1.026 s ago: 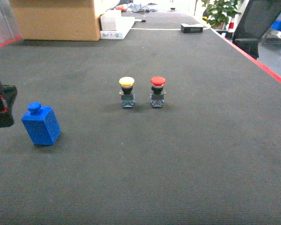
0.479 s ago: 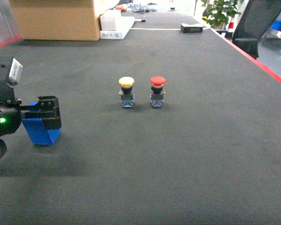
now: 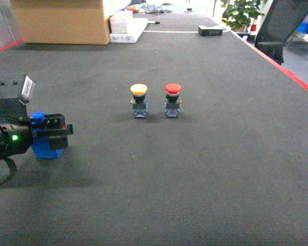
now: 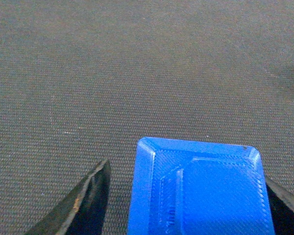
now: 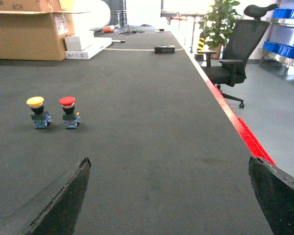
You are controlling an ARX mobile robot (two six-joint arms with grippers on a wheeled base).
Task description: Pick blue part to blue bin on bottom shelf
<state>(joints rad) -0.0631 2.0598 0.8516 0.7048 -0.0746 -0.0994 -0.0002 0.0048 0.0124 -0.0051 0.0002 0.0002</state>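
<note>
Left wrist view shows the left gripper (image 4: 186, 205) spread around the blue part (image 4: 201, 191), one finger not touching.

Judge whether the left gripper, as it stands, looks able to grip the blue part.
Probably yes: the left gripper already straddles the blue part, one finger on each side, jaws open, and nothing else lies between them.

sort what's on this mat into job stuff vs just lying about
Job: blue part, left gripper straddling it, fingers either side.

Lying about: yellow button, red button, cardboard box, office chair, plant.
</note>
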